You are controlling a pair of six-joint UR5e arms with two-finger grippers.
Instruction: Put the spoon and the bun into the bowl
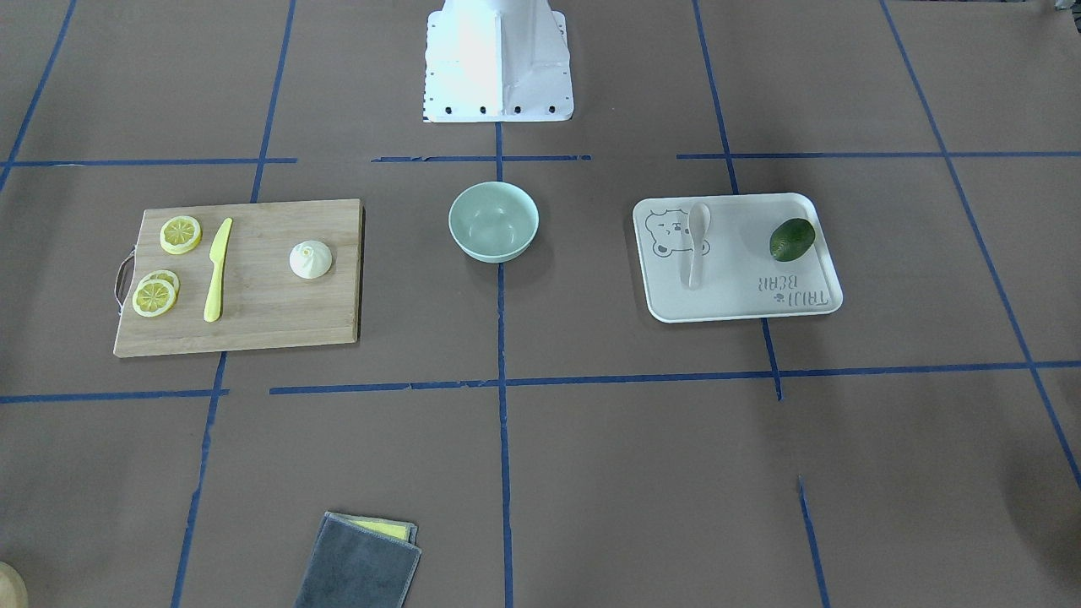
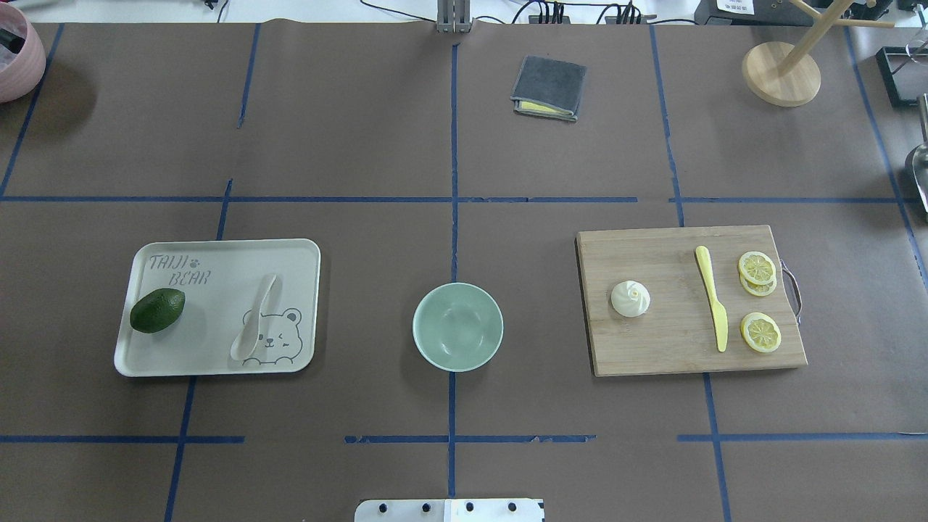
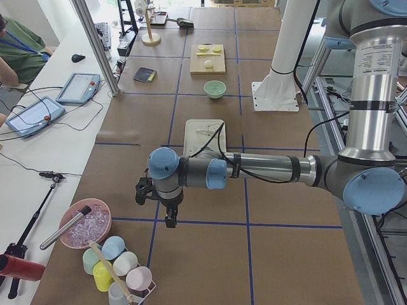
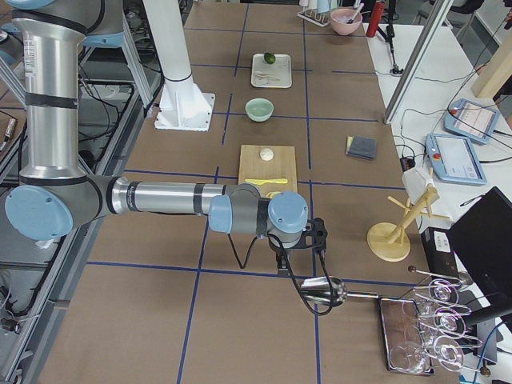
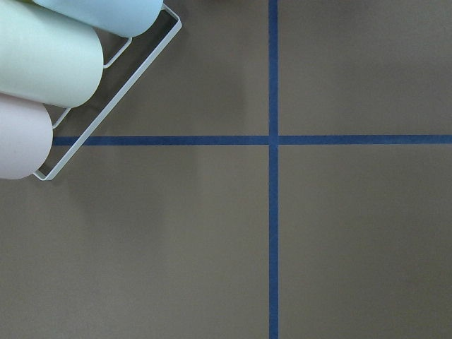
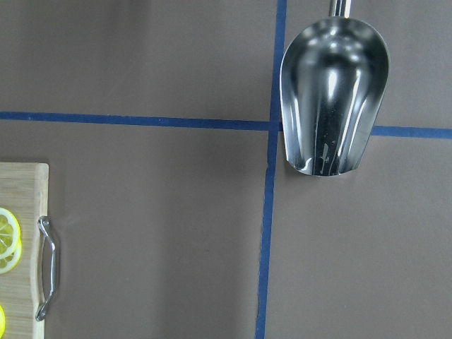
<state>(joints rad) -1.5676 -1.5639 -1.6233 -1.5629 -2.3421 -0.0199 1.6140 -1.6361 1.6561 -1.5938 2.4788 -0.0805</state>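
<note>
Jaws of the left gripper [image 3: 154, 206] and right gripper [image 4: 302, 240] show only in side views; their state cannot be told. Both hang at opposite ends of the surface [image 2: 362, 145], well apart from the task items. Spoon [image 2: 255, 319] lies on bear tray [image 2: 217, 261], bun [image 2: 630, 298] on cutting board [image 2: 667, 348], bowl [image 2: 457, 326] between, holding neither. Layout likely assigns each arm its nearer item

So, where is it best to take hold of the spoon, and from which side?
Grip the spoon at mid-handle, coming straight down from above, closing across its narrow width. It lies flat on the tray, scoop toward the robot, handle pointing away; the avocado is well apart.
</note>
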